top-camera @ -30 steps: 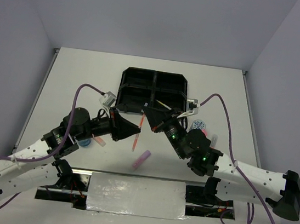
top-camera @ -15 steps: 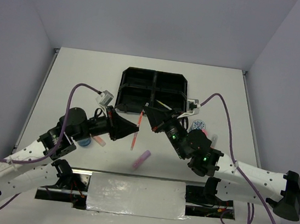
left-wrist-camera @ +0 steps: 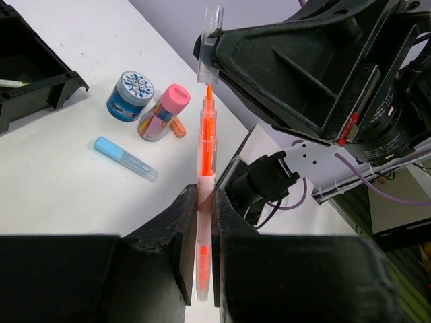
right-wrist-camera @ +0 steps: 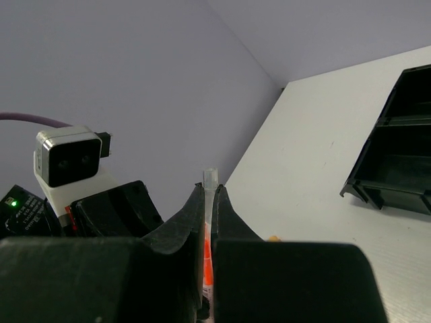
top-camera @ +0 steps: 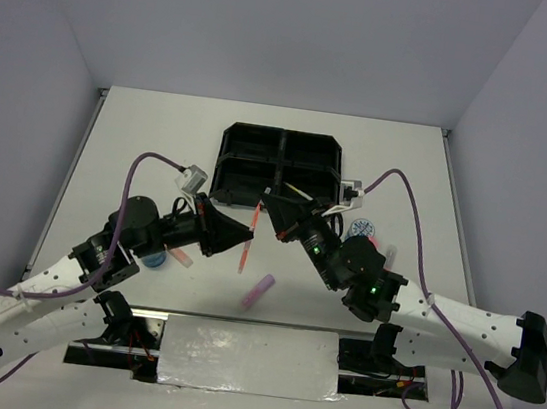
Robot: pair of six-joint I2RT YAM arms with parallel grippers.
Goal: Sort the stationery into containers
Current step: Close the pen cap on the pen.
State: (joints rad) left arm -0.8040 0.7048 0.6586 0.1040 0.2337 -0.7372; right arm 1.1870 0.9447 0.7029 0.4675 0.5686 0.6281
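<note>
It seems the capping step: left jaws grip the orange marker (left-wrist-camera: 205,155), right jaws pinch its clear cap (left-wrist-camera: 210,40) just ahead; next, push them straight together.

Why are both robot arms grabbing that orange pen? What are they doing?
The two arms share one orange marker above the table. The left gripper pinches its body, and the right gripper pinches the clear cap at its tip. A purple marker, a light blue marker, a blue jar and a pink-capped bottle sit on the table, outside the black tray.
</note>
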